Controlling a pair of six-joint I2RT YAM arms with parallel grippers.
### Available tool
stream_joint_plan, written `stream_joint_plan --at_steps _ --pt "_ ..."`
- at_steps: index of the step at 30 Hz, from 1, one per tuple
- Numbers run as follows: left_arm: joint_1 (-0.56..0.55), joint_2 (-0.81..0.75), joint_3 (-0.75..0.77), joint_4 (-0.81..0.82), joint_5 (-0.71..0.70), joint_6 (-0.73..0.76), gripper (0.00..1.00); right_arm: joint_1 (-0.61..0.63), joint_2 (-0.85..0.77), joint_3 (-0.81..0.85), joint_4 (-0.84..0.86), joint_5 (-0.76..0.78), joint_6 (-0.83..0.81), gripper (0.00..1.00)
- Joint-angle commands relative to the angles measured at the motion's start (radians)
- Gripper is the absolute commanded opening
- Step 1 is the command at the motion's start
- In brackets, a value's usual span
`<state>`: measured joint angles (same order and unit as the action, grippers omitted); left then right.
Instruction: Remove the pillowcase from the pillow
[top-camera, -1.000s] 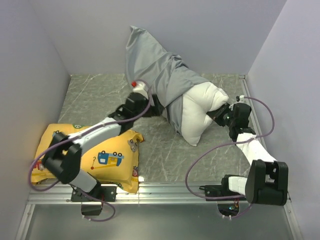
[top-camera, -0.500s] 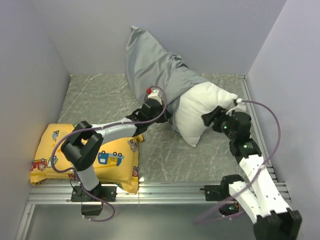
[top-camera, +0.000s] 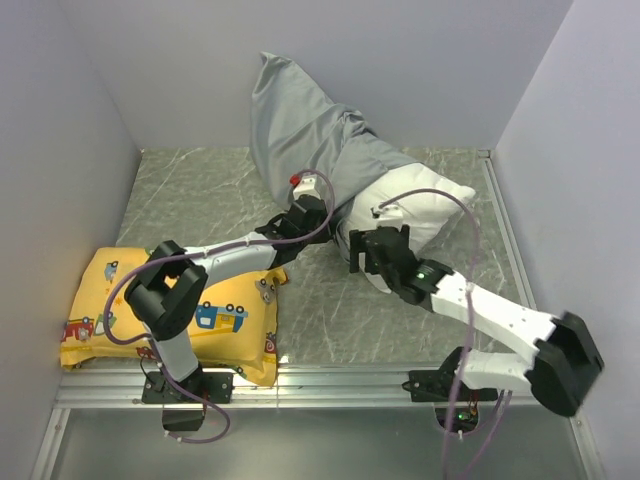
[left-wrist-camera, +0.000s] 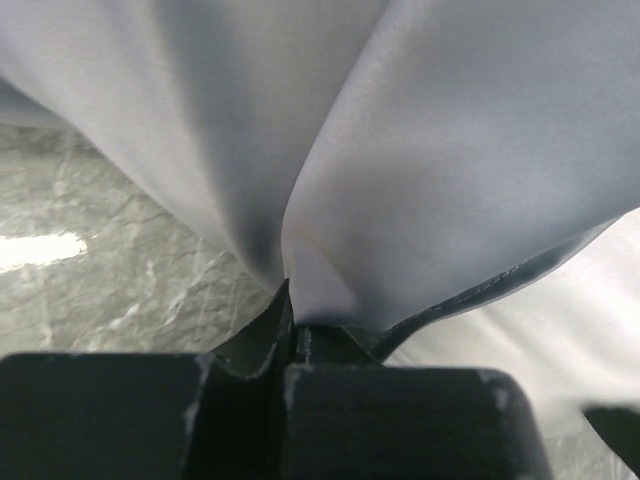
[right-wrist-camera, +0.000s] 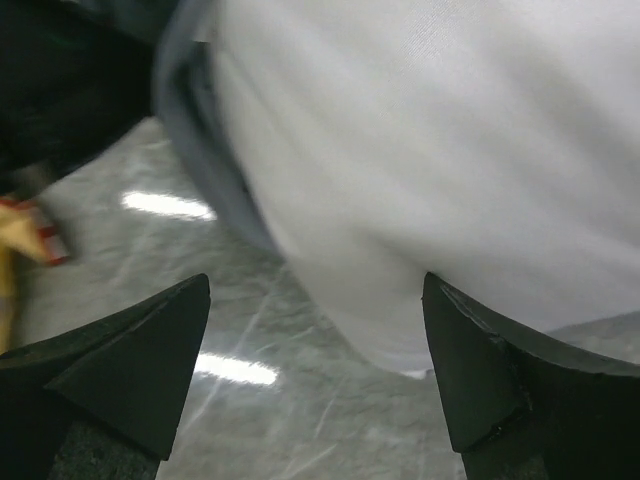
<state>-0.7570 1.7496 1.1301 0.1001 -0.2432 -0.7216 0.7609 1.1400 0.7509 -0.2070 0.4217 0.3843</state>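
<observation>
Partly bared, the pillow (top-camera: 430, 205) lies on the worktop (top-camera: 200, 200), its far end inside the pillowcase (top-camera: 300, 130). The left fingers (left-wrist-camera: 292, 345) are clamped tight on a fold of that grey cover just beside the pillow. The right fingers (top-camera: 362, 248) gape wide at the pillow's near white end, holding nothing. A cushion (top-camera: 200, 310) lies well left of the pillow.

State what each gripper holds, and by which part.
Left gripper pinches the pillowcase by a fold near its open hem; right gripper is open, holding nothing.
</observation>
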Motion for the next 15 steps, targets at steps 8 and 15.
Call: stream_joint_plan --at_steps 8,15 --pt "0.048 -0.099 -0.023 -0.037 -0.067 -0.004 0.00 0.005 0.290 0.208 -0.135 0.344 0.085 0.13" --pt "0.166 -0.128 -0.085 -0.017 -0.004 -0.068 0.00 0.006 0.026 0.226 -0.247 0.319 0.087 0.00"
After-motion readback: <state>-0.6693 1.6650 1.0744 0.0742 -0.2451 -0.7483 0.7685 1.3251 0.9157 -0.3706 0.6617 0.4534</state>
